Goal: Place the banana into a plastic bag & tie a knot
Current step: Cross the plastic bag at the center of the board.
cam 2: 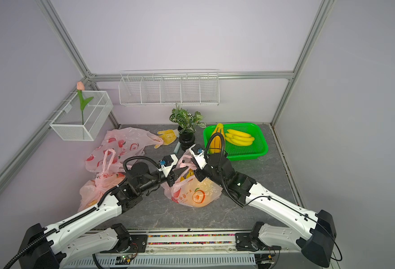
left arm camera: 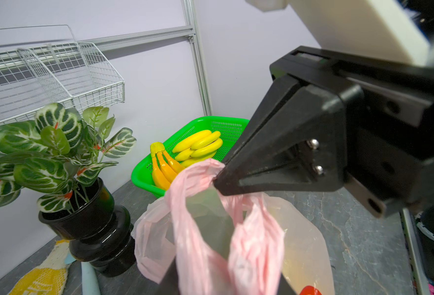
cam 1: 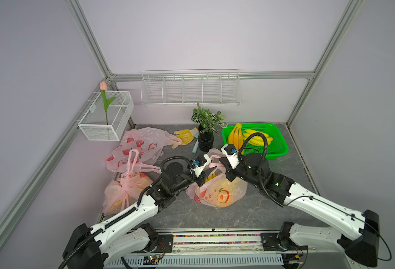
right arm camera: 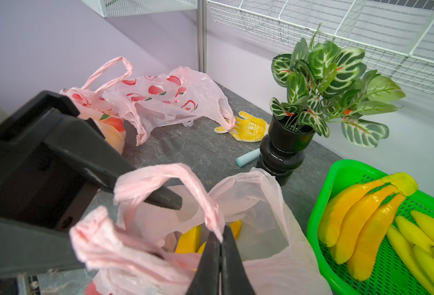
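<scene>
**Centre of the frame.** The bag (cam 1: pixel 217 194) sits on the grey bench (cam 1: pixel 250 214) between the two arms, its mouth open and not knotted. The banana (right arm camera: pixel 189 240) lies inside it, seen through the mouth in the right wrist view.

**Right tool.** The right tool (right arm camera: pixel 221 231) extends from the right of the frame in both top views. Its jaws are pressed together on the top of one handle (right arm camera: pixel 210 209), which rises from the bag to the tips.

**Left tool.** The left tool (cam 1: pixel 211 172) extends from the left. Its jaws stand apart, and one finger (right arm camera: pixel 159 198) passes through the loop of that same handle without clamping it. The tips of the two tools are close together above the mouth. A second handle (right arm camera: pixel 95 229) lies crumpled beside the left tool's body.

**Upper right.** A green basket (cam 1: pixel 282 149) stands just beside the bag and holds a yellow bunch (cam 1: pixel 258 138) and an orange bunch (cam 1: pixel 236 137).

**Upper centre.** A plant (cam 1: pixel 207 118) stands in a black pot. A yellow glove (cam 1: pixel 187 136) and a pale blue stick (cam 1: pixel 195 148) lie to its left.

**Left.** A flat bag (cam 1: pixel 140 144) printed with red fruit lies spread out. Below it is a full bag (cam 1: pixel 122 193), gathered at the neck and partly behind the left arm.

**Back wall.** A wire rack (cam 1: pixel 190 89) hangs above the bench.
</scene>
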You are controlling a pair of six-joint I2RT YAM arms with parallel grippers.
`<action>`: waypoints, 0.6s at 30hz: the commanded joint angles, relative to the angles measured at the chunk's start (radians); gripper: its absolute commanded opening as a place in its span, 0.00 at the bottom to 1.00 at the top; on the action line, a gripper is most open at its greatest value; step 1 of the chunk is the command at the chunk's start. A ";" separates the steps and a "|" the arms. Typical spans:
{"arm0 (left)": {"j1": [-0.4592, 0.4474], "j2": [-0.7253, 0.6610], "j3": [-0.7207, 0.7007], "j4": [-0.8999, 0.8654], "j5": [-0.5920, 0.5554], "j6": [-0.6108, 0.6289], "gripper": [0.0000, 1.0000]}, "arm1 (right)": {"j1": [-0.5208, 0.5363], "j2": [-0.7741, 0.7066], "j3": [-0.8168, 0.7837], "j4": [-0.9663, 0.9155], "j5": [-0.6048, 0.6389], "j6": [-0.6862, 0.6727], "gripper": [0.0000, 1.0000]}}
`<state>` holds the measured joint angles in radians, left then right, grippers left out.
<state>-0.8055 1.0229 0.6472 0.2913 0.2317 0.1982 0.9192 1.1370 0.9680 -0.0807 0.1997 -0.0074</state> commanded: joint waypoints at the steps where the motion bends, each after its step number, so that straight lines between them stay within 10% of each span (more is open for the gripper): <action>1: -0.004 -0.023 -0.015 0.030 -0.054 -0.033 0.35 | 0.009 0.001 0.005 -0.007 0.049 0.009 0.07; 18: -0.003 -0.037 -0.029 0.061 -0.139 -0.090 0.33 | 0.047 0.011 0.005 -0.031 0.124 -0.025 0.07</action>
<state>-0.8055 0.9985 0.6300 0.3225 0.1188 0.1303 0.9585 1.1652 0.9695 -0.0994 0.2939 -0.0158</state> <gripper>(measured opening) 0.336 0.067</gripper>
